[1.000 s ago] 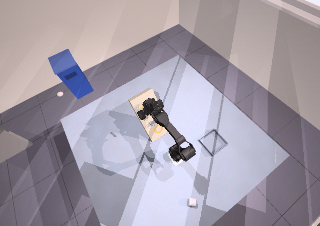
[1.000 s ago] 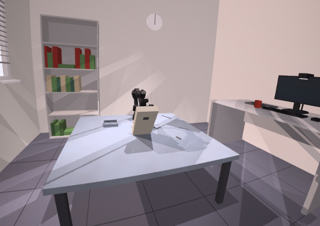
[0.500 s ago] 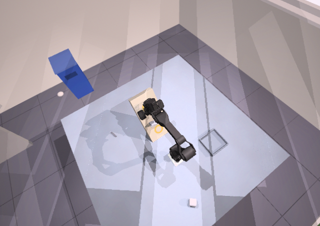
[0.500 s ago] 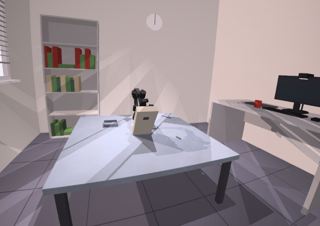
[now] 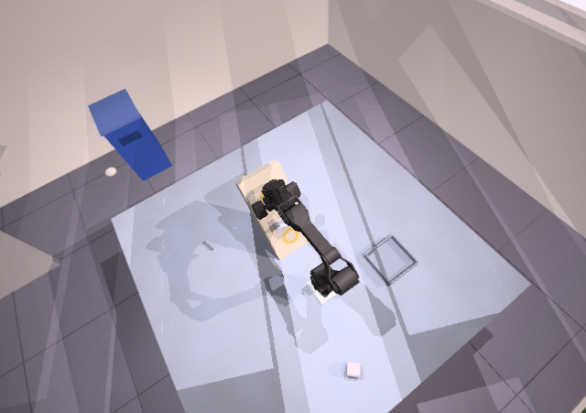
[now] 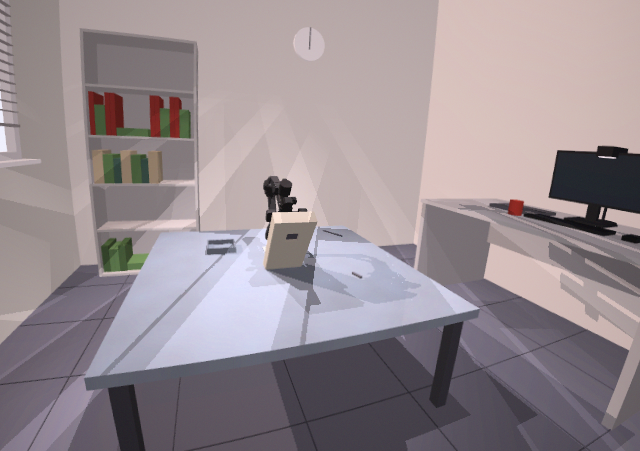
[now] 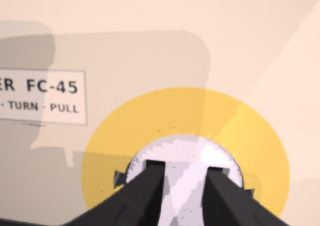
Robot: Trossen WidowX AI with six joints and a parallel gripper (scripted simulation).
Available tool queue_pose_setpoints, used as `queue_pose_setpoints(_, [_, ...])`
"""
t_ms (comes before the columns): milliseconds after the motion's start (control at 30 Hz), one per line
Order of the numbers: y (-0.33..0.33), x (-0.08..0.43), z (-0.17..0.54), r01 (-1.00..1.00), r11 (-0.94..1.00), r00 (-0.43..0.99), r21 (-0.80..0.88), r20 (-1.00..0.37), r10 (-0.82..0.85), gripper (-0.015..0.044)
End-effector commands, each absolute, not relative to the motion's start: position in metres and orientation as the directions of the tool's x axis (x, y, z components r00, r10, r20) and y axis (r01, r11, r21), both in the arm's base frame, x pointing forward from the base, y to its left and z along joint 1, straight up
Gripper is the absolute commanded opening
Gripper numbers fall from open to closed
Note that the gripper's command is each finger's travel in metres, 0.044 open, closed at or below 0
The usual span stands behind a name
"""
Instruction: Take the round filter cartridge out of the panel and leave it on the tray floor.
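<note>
1. Wrist view: a white label (image 7: 42,97) carries cut-off black lettering, "ER FC-45" above "· TURN · PULL"; its left part is outside the frame.
2. The round filter cartridge (image 7: 184,148) is in the service panel (image 7: 150,61) (image 5: 259,177) (image 6: 290,252), inside a yellow ring (image 7: 107,136), with a dark notch at either side of it.
3. The end effector (image 7: 183,172) (image 5: 276,193) has its fingers close together, pinching the cartridge by the strip between its two slots.
4. In the top view, the panel stands around the middle of the tabletop (image 5: 450,276) (image 6: 206,322). The tray (image 5: 377,269) (image 6: 220,251) is well apart from it, toward the long edge that runs to the right-hand corner. The arm (image 5: 317,240) (image 6: 277,185) passes between them, leaving a gap to the tray's rim.
5. A small grey bar (image 5: 208,245) (image 6: 356,274) lies on the panel's other side, in from the left-hand corner.
6. Only the top view shows the pale block (image 5: 352,369), near the lower edge, and an orange ring marking (image 5: 284,235) at the panel's lower end.
7. Exterior view alone shows the dark slot (image 6: 292,236) in the panel's back; the panel hides the cartridge there.
</note>
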State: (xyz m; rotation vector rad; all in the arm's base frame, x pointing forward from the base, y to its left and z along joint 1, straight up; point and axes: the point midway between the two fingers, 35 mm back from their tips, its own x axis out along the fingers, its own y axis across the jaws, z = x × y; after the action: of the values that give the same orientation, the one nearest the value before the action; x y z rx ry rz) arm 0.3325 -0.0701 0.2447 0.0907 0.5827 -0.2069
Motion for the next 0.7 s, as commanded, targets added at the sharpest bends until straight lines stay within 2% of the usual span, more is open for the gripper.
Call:
queue_pose_setpoints(0, [-0.072, 0.342, 0.241, 0.223, 0.974, 0.817, 0.028, -0.551, -0.171, 0.0])
queue_pose_setpoints(567, [-0.072, 0.342, 0.241, 0.223, 0.974, 0.817, 0.028, -0.551, -0.171, 0.0])
queue_pose_setpoints(667, [-0.069, 0.326, 0.251, 0.221, 0.975, 0.815, 0.028, -0.555, -0.168, 0.0])
